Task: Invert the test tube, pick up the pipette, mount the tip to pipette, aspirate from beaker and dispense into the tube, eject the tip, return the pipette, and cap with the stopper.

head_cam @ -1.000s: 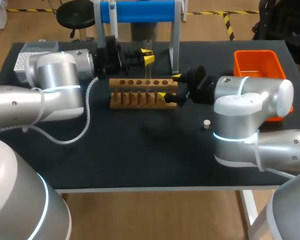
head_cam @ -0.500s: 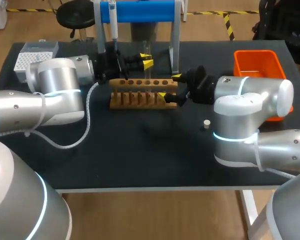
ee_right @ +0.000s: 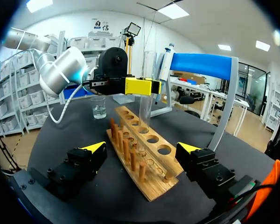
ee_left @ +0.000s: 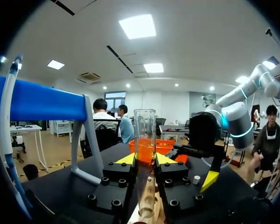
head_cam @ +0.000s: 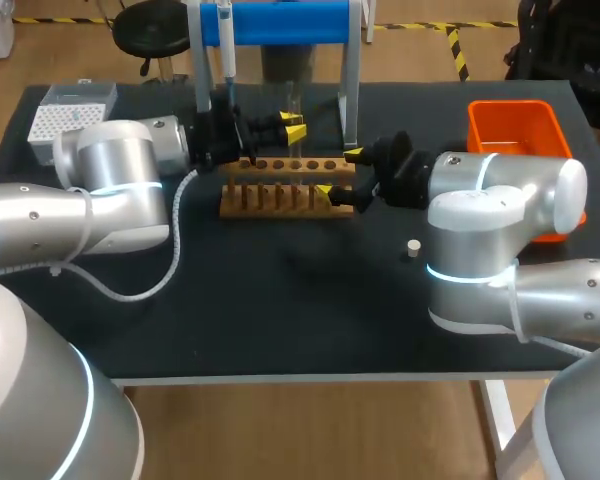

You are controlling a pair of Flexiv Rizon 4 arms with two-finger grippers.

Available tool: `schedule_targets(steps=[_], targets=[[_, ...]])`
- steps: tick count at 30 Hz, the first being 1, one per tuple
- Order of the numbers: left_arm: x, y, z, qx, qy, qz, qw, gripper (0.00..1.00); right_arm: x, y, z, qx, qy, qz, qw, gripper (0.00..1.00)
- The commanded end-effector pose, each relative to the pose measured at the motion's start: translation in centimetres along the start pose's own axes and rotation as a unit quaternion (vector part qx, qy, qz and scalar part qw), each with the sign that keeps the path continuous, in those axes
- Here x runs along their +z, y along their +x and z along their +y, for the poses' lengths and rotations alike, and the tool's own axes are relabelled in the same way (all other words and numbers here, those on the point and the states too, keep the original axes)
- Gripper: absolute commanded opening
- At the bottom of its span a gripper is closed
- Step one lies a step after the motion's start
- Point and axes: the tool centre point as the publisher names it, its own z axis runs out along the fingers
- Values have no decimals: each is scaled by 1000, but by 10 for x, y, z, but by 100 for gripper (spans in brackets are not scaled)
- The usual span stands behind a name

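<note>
Left gripper (ee_left: 145, 161) fingers clamp clear test tube (ee_left: 145, 135), upright above wooden rack (ee_right: 151, 158), far middle of table. Tube's lower end hard to make out. Right gripper (ee_right: 142, 148) open, straddling rack's right end.

The counter (head_cam: 280, 310) has a matt black top that throws back almost no light. The rack (ee_right: 147, 158) is bare pale wood with visible grain, pegs included. The test tube (ee_left: 145, 140) and the beaker (ee_right: 98, 107) are clear, glossy glass. At the counter's two o'clock, the bin (head_cam: 513, 125) is smooth orange plastic with a slight shine. The left arm (head_cam: 110, 170) and right arm (head_cam: 500, 200) wear smooth, satin silver-grey shells. The left gripper (ee_left: 144, 161) and right gripper (ee_right: 142, 148) have matt black bodies and smooth yellow tips. The stand (head_cam: 280, 22) has a smooth blue bar on glossy pale grey legs. At the rack's four o'clock, the stopper (head_cam: 413, 247) looks pale and dull.
</note>
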Motion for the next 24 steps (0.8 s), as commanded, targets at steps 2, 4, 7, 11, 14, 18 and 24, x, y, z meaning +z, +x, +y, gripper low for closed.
schedule_targets(steps=[2,4,7,11,14,18,24], targets=[[1,-2,7,2,5,4,1000,0,-1,1,-1,0,-1,-2,1000,100],[1,-2,8,2,5,4,1000,0,-1,1,-1,0,-1,-2,1000,100],[1,-3,8,5,5,4,1000,0,-1,1,-1,0,-1,-2,1000,100],[0,-3,10,10,0,3,1000,0,-1,1,-1,0,-1,-2,1000,100],[0,-2,12,12,1,4,1000,0,-1,1,-1,0,-1,-2,1000,100],[0,-2,14,13,1,4,1000,0,-1,1,-1,0,-1,-2,1000,100],[0,-2,16,19,0,4,1000,0,-1,1,-1,0,-1,-2,1000,100]])
